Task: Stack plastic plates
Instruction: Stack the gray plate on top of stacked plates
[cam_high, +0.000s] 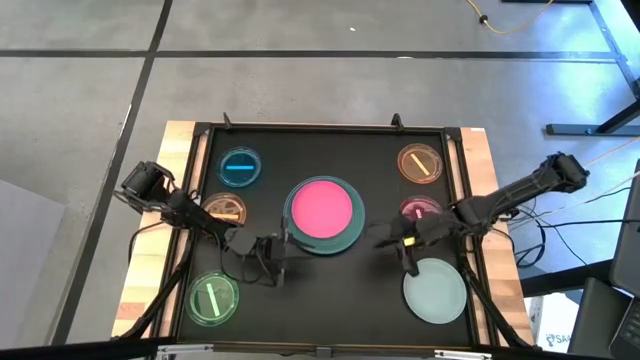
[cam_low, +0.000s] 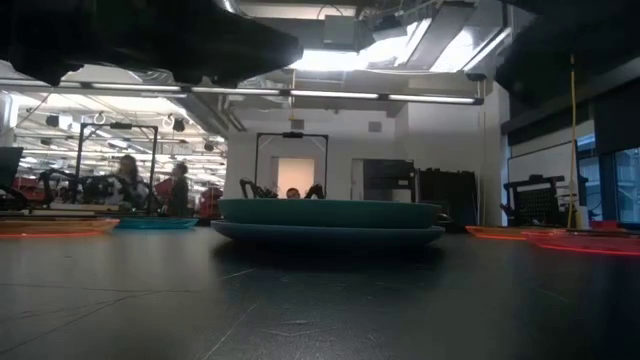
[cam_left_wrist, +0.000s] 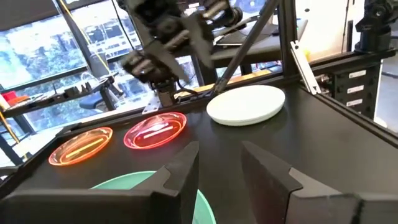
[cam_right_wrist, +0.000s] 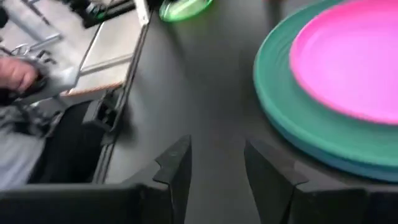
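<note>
Three plates are sitting stacked at the middle of the black table (cam_high: 320, 290): a round pink plastic plate (cam_high: 322, 207) is lying on a large teal plastic plate (cam_high: 352, 238), which the low view shows resting on a wider grey-blue plate (cam_low: 328, 235).

Left of that stack, a small translucent blue dish (cam_high: 240, 168) is lying toward the far side, a small amber dish (cam_high: 224, 209) is lying level with the stack, partly under the left arm, and a small translucent green dish (cam_high: 212, 298) is lying toward the near side. The left gripper (cam_high: 272, 262) is hovering just beside the stack's near-left edge, its fingers (cam_left_wrist: 267, 177) standing narrowly apart and gripping nothing.

Right of the stack, the right gripper (cam_high: 398, 238) is hovering close by, pointing at it, its jaws likewise parted with nothing between. Beyond it a small orange dish (cam_high: 420, 163) is lying toward the far side, a small magenta dish (cam_high: 421, 209) is lying level with the stack, and a round pale-mint plastic plate (cam_high: 436, 291) is lying toward the near side.
</note>
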